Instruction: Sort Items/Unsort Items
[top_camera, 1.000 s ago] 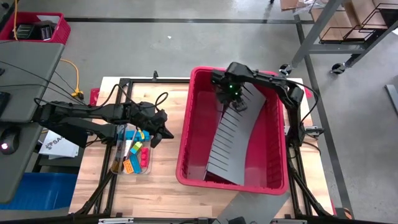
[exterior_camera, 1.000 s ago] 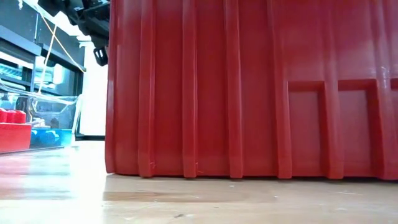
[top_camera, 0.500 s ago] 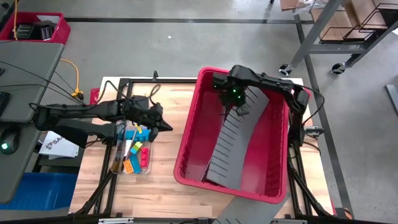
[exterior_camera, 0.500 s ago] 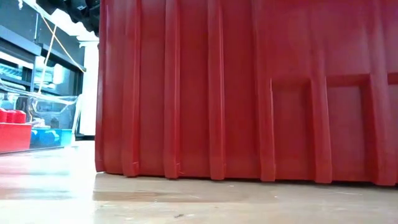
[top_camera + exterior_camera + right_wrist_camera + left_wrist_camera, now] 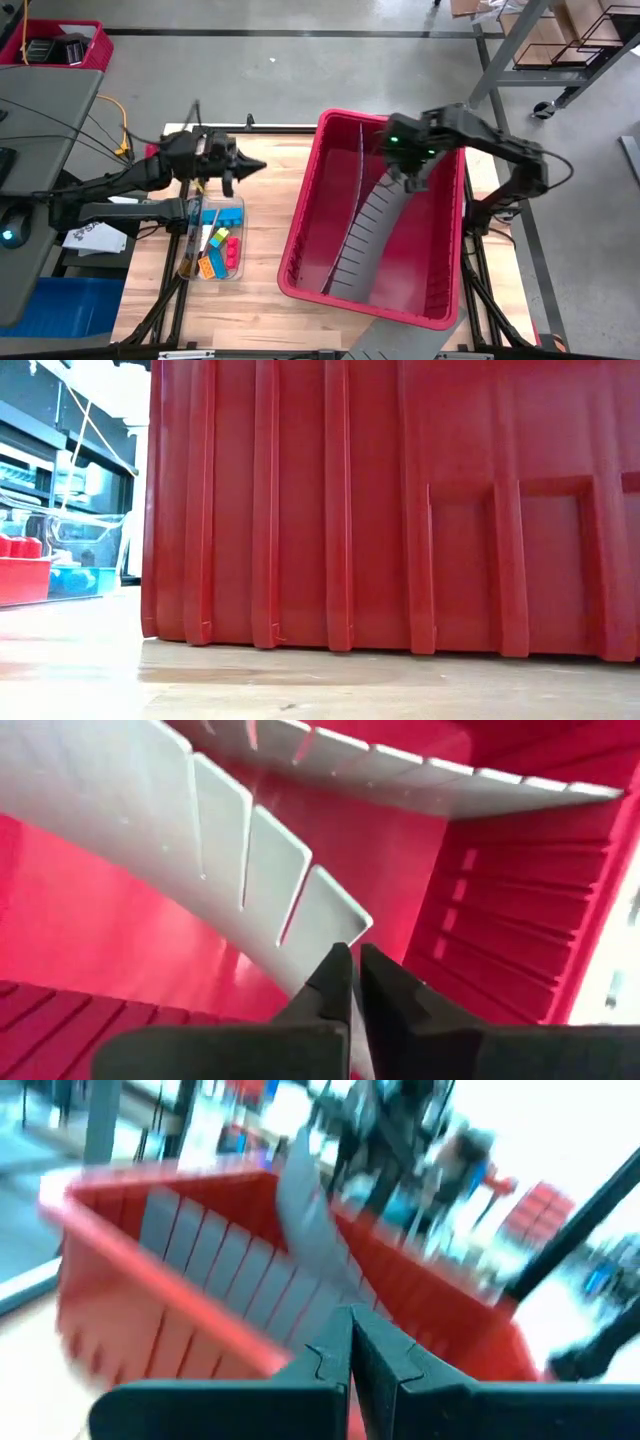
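Red plastic walled the large bin [image 5: 440, 285] in the high view, where the right end effector [image 5: 412, 178] sat inside its far end, pinching the grey slotted divider [image 5: 375, 235], probably to shift it. The left end effector [image 5: 245, 168] hung pressed together above the table [image 5: 260, 290], empty; the items [image 5: 212, 252] lay in a clear tray [image 5: 191, 228] just beside it. Low view: the bin's ribbed wall filled the frame. Wrist views confirmed both closures.
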You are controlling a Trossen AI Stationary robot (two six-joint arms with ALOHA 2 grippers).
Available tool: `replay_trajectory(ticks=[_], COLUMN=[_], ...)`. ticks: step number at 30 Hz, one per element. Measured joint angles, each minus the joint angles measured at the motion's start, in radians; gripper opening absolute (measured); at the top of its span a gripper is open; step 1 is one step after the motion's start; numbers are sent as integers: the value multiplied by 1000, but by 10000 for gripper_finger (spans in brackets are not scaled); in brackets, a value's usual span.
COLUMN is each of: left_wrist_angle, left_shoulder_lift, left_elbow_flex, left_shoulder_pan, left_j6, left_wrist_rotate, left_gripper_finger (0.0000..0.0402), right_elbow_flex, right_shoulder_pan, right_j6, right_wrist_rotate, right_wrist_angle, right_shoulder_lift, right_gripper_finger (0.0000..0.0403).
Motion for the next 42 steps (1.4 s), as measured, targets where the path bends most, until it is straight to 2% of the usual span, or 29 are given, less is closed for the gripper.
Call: replay_trajectory(ticks=[3, 6, 9, 13, 18, 22, 27, 30, 33, 37, 40, 42], left_wrist_angle=[153, 298, 338, 226, -5, -98, -267, -388, -461, -467, -468, -472], left_shoulder_lift=[7, 29, 78, 199, 399, 541, 695, 778, 858, 964, 1041, 1081], left_elbow_flex=[0, 1, 43, 155, 341, 517, 766, 890, 979, 1038, 1065, 1068], left_shoulder_pan=[-2, -7, -30, -85, -133, -162, -214, -278, -356, -429, -466, -479], left_j6=[-57, -124, -170, -121, 63, 192, 264, 323, 369, 320, 286, 248], left_wrist_rotate=[20, 92, 116, 116, 113, 109, 79, -3, -205, -440, -550, -568], left_gripper_finger=[0, 0, 0, 2, 26, 63, 123, 159, 185, 203, 207, 208], right_elbow_flex=[0, 0, 0, 15, 122, 218, 266, 269, 258, 258, 258, 258], right_shoulder_pan=[24, 49, 75, 110, 115, 114, 85, 68, 53, 44, 42, 42], right_j6=[5, 5, -15, -45, -70, -74, -74, -76, -100, -101, -104, -100], right_wrist_rotate=[7, 5, 24, 95, 168, 183, 204, 229, 231, 231, 227, 223], right_wrist_angle=[1, 7, 5, 2, 5, 1, 2, 3, 3, 3, 3, 3], right_shoulder_lift=[-50, -82, -92, -102, -107, -109, -113, -113, -113, -112, -112, -113], right_gripper_finger=[0, 0, 0, 0, 0, 0, 0, 0, 0, 0, 0, 0])
